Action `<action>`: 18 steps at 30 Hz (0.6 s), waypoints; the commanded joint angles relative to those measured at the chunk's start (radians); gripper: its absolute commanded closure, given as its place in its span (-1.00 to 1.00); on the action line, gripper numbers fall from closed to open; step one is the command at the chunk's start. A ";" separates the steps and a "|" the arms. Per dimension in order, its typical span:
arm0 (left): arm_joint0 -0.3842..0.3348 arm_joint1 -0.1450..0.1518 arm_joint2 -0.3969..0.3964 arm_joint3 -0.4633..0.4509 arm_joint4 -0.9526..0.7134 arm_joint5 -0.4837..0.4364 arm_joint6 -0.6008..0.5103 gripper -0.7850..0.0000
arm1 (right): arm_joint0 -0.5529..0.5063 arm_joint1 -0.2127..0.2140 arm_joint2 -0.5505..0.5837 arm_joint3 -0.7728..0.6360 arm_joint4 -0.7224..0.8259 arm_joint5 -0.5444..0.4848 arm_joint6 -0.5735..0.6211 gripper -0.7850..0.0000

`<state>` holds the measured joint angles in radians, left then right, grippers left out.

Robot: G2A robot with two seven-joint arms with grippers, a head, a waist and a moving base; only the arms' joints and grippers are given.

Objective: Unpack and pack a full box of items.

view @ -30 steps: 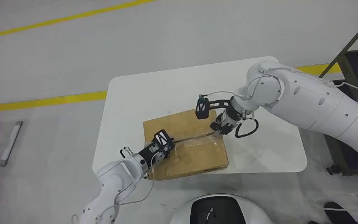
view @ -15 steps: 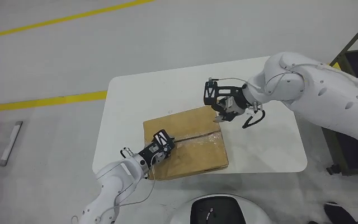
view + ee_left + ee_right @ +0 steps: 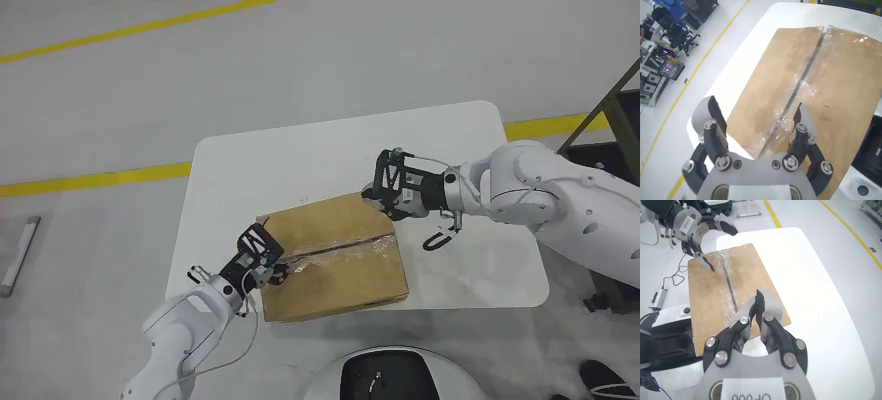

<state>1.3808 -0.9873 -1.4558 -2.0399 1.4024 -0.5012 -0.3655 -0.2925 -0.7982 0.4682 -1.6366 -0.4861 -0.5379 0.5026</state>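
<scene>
Jaws of the left gripper (image 3: 758,115) stand spread wide and grasp nothing. One finger (image 3: 803,121) lies over the top of the cardboard box (image 3: 772,85), just beside the seam (image 3: 806,70). The other finger hangs past the box edge, over the white table (image 3: 751,49). Jaws of the right gripper (image 3: 757,300) are clenched together with nothing between them. They are poised over a corner of the box top, near the seam's other end; contact with the cardboard cannot be judged. In the top view the left gripper sits at 9 o'clock of the cardboard box and the right gripper at 1 o'clock. The box is closed, its flaps meeting along the dark seam under a strip of crinkled clear tape (image 3: 829,47). It rests toward 7 o'clock of the tabletop's centre.
</scene>
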 commanded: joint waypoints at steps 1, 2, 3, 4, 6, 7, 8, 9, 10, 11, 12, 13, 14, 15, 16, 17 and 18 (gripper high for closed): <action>0.026 0.002 -0.053 -0.008 -0.025 0.023 -0.002 -1.00 | 0.000 0.000 0.000 0.000 0.000 0.000 -0.001 1.00; 0.038 0.003 -0.077 -0.010 -0.034 0.040 -0.005 -1.00 | 0.000 0.000 0.000 0.000 0.000 0.000 -0.001 1.00; 0.049 0.003 -0.098 -0.014 -0.042 0.055 -0.007 -1.00 | -0.004 0.000 0.001 -0.002 0.000 0.003 -0.007 1.00; 0.059 0.003 -0.121 -0.018 -0.047 0.080 -0.008 -1.00 | -0.020 -0.001 0.006 -0.010 -0.006 0.014 -0.046 1.00; 0.081 0.002 -0.157 -0.025 -0.065 0.123 -0.008 -1.00 | -0.059 -0.004 0.009 -0.017 -0.040 0.018 -0.123 1.00; 0.089 0.002 -0.175 -0.030 -0.067 0.142 -0.006 -1.00 | -0.079 -0.006 0.008 -0.020 -0.059 0.023 -0.161 1.00; 0.099 0.001 -0.189 -0.034 -0.069 0.156 -0.004 -1.00 | -0.098 -0.010 0.005 -0.023 -0.073 0.019 -0.199 1.00; 0.108 0.001 -0.204 -0.037 -0.070 0.172 -0.004 -1.00 | -0.117 -0.015 0.003 -0.025 -0.092 0.015 -0.252 1.00; 0.111 0.001 -0.207 -0.039 -0.070 0.174 -0.005 -1.00 | -0.137 -0.021 -0.002 -0.017 -0.103 0.011 -0.304 1.00; 0.111 0.001 -0.207 -0.039 -0.070 0.174 -0.005 -1.00 | -0.157 -0.029 -0.009 -0.003 -0.112 0.016 -0.349 1.00; 0.111 0.001 -0.207 -0.039 -0.070 0.174 -0.005 -1.00 | -0.175 -0.038 -0.017 0.001 -0.110 0.012 -0.393 1.00; 0.111 0.001 -0.207 -0.039 -0.070 0.174 -0.005 -1.00 | -0.186 -0.049 -0.027 0.007 -0.119 0.000 -0.426 1.00; 0.111 0.001 -0.207 -0.039 -0.070 0.174 -0.005 -1.00 | -0.195 -0.061 -0.039 0.015 -0.127 -0.004 -0.448 1.00; 0.111 0.001 -0.207 -0.039 -0.070 0.174 -0.005 -1.00 | -0.198 -0.075 -0.054 0.022 -0.139 -0.014 -0.455 1.00; 0.111 0.001 -0.207 -0.039 -0.070 0.174 -0.005 -1.00 | -0.195 -0.090 -0.066 0.034 -0.147 -0.022 -0.457 1.00; 0.111 0.001 -0.207 -0.039 -0.070 0.174 -0.005 -1.00 | -0.192 -0.105 -0.076 0.047 -0.154 -0.021 -0.462 1.00; 0.111 0.001 -0.207 -0.039 -0.070 0.174 -0.005 -1.00 | -0.187 -0.122 -0.089 0.051 -0.166 -0.035 -0.473 1.00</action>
<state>1.4918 -0.9867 -1.6626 -2.0788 1.3329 -0.3269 -0.3703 -0.4847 -0.9041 0.3901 -1.5924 -0.6424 -0.5616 0.0365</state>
